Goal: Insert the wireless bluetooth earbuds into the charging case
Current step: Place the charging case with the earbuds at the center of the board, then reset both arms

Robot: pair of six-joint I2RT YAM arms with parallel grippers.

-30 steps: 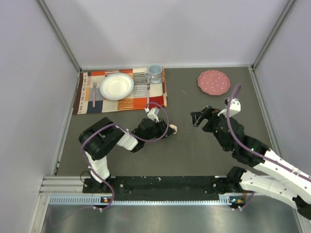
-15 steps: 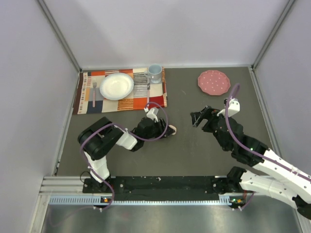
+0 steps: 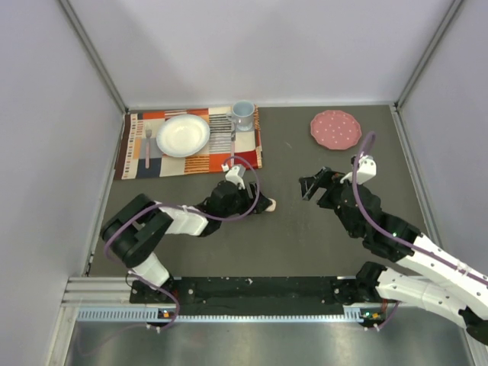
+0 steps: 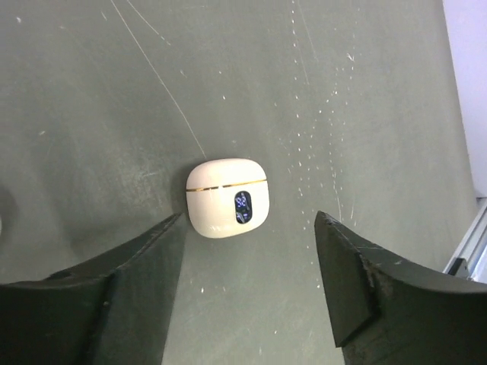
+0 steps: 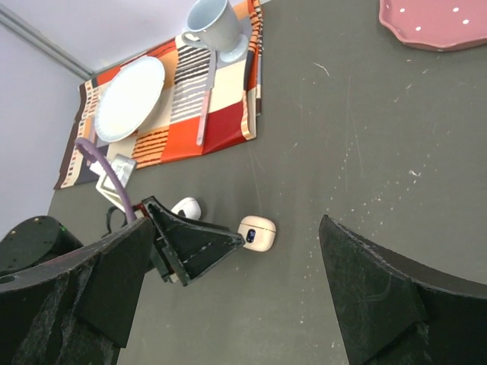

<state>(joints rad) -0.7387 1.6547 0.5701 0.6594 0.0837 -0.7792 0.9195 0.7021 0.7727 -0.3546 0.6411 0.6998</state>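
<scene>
The charging case (image 4: 227,198) is a cream, rounded shell with a gold seam and a lit display. It lies shut on the dark table, also seen in the overhead view (image 3: 270,203) and the right wrist view (image 5: 256,233). My left gripper (image 4: 249,225) is open, its fingers (image 4: 144,258) straddling the near end of the case without touching it. My right gripper (image 5: 237,222) is open, hovering to the right (image 3: 311,185), apart from the case. A small white rounded object (image 5: 186,207) lies behind the left gripper, partly hidden. I cannot tell whether it is an earbud; no earbuds show plainly.
A striped placemat (image 3: 191,158) at the back left carries a white plate (image 3: 183,135), a mug (image 3: 242,114) and cutlery. A pink dotted plate (image 3: 335,129) sits at the back right. White walls enclose the table on three sides.
My left gripper has gone from shut to open and let go of the charging case, which stays on the table. The left arm's elbow has dropped outward. The right arm has barely moved.
</scene>
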